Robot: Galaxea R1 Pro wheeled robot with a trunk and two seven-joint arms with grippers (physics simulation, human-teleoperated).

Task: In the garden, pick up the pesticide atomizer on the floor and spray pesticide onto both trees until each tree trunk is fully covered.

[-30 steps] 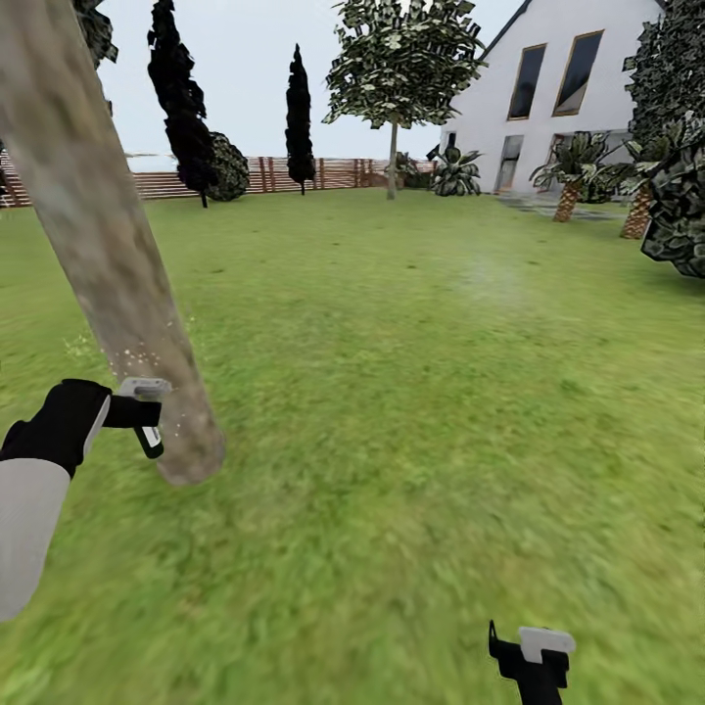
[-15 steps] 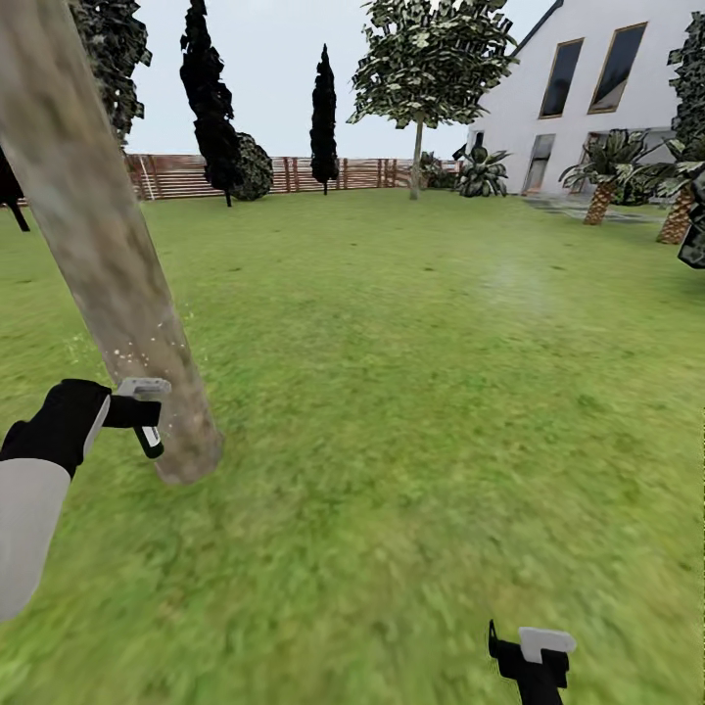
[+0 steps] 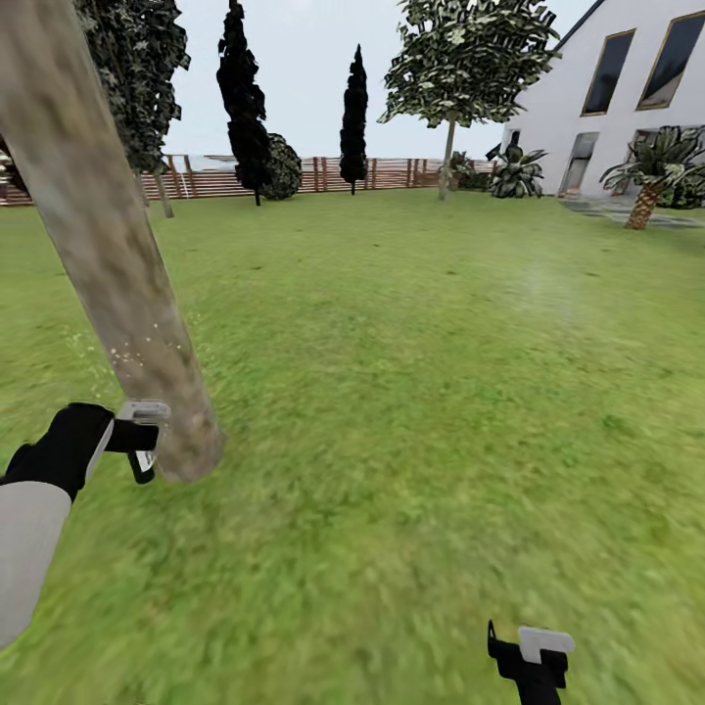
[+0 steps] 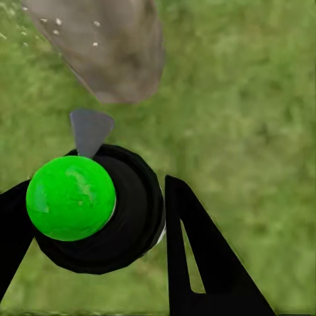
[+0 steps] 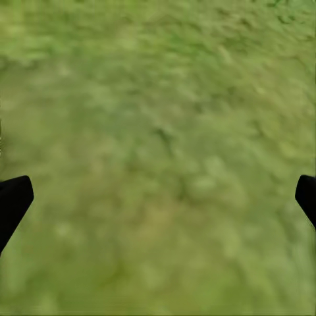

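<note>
End effector (image 4: 99,217) grips green-capped atomizer (image 4: 72,197) beside speckled trunk (image 4: 112,46).

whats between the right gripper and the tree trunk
Only bare lawn lies between the right gripper and the tree trunk, as the head view shows.

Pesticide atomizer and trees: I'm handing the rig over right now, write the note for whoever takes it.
Left gripper: shut on the pesticide atomizer, held beside the base of the near tree trunk.
Right gripper: open, empty, low over the lawn.
Done: atomizer picked up; pale pesticide specks dot the lower trunk.
Left: coverage looks sparse, so finish this trunk, then spray the other tree, standing further back toward the fence.
</note>
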